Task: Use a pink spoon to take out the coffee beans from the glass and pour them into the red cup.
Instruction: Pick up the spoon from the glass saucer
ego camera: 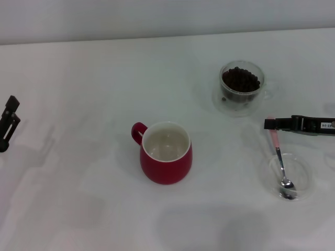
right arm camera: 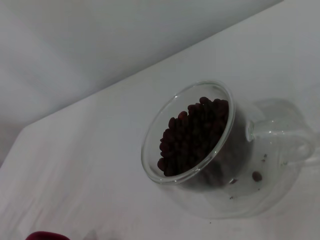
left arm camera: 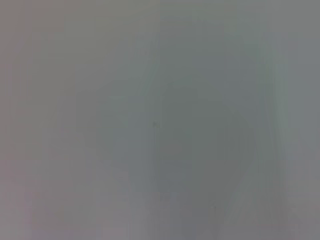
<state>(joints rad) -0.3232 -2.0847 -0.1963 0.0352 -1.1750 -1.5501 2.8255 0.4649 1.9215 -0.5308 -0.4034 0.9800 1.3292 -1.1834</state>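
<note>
The red cup (ego camera: 165, 152) stands empty mid-table, its handle toward the left rear; a sliver of the red cup (right arm camera: 47, 236) shows in the right wrist view. The glass (ego camera: 241, 83) (right arm camera: 195, 135), full of coffee beans (ego camera: 240, 80) (right arm camera: 192, 132), stands at the right rear. The pink spoon (ego camera: 279, 161) lies with its metal bowl in a flat clear dish (ego camera: 304, 180) and its pink handle pointing away. My right gripper (ego camera: 269, 124) reaches in from the right edge, over the handle near its tip. My left gripper (ego camera: 10, 110) is held up at the far left edge.
The glass sits on a clear saucer (ego camera: 220, 102) (right arm camera: 280, 165) with a loose bean (right arm camera: 257, 176) on it. A pale wall bounds the table's far edge. The left wrist view shows only a plain grey surface.
</note>
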